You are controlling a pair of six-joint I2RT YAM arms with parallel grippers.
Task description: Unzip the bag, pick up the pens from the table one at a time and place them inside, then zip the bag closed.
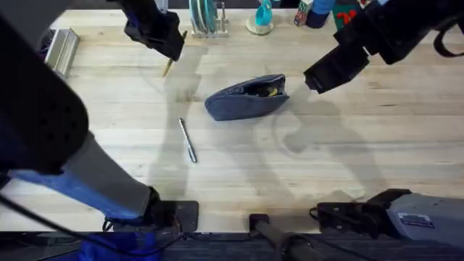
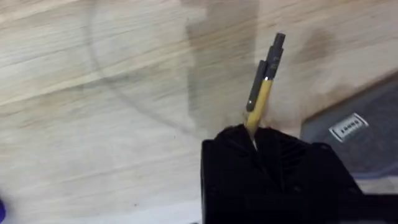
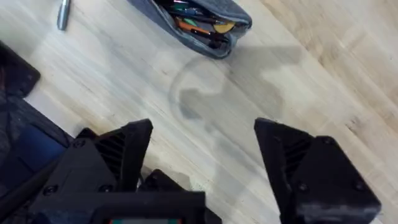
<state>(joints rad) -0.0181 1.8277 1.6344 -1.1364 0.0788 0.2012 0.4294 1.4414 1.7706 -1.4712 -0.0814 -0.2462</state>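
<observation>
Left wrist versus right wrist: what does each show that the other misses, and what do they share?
Left wrist alone: the yellow pen clamped in the left end effector. Right wrist alone: the silver pen lying on the table, the bag's open top with pens inside, and the open right end effector. Both share the wooden tabletop and part of the bag.

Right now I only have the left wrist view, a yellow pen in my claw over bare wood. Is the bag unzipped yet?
Observer: Yes. The bag lies mid-table with its top gaping, and colourful items show inside.
Operator: Any pen left on the table?
Observer: One, the silver pen, lying flat on the near side of the bag, apart from it.
Operator: Where is the other claw?
Observer: The right claw hangs open just right of the bag's open end, holding nothing.
Operator: And mine?
Observer: The left claw holds the yellow pen off to the bag's far left.
</observation>
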